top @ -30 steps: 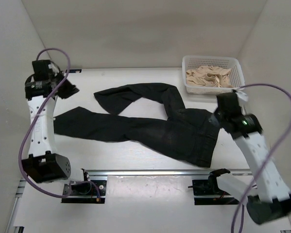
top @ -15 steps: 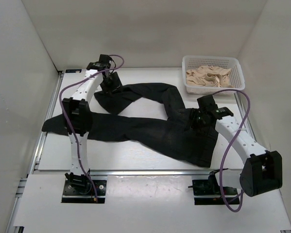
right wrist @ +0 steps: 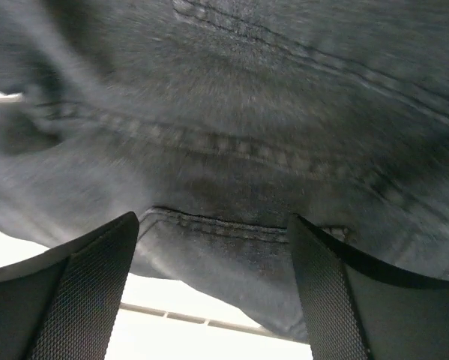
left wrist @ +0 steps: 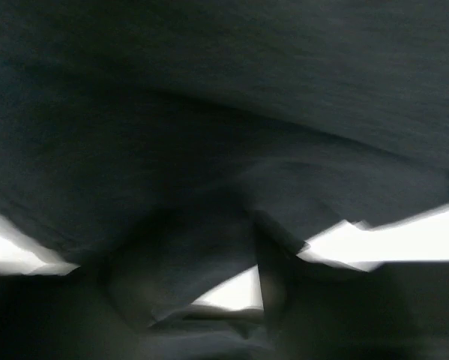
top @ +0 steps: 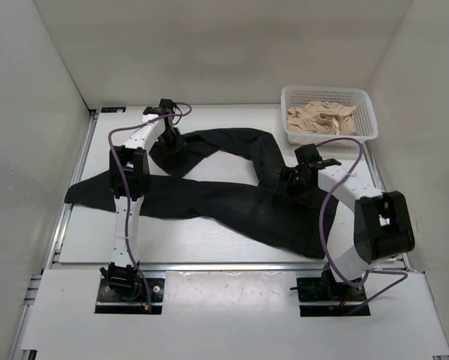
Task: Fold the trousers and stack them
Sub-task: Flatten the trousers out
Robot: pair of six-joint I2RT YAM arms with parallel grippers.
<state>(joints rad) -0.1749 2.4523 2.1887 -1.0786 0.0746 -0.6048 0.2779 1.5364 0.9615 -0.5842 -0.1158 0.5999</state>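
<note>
Black trousers [top: 231, 206] lie spread on desk [top: 179, 241], wide waist end near right, one leg running left, the other bent toward far left. On the wide upper part, right claw [top: 293, 184] is down, fingers [right wrist: 89, 285] set wide, a stitched seam between them. Farther back, left claw [top: 169, 144] sits on the far leg's end. Its wrist view is blurred, but the claw is about half open. Far right: basket [top: 325, 89] of beige cloth [top: 321, 120].
</note>
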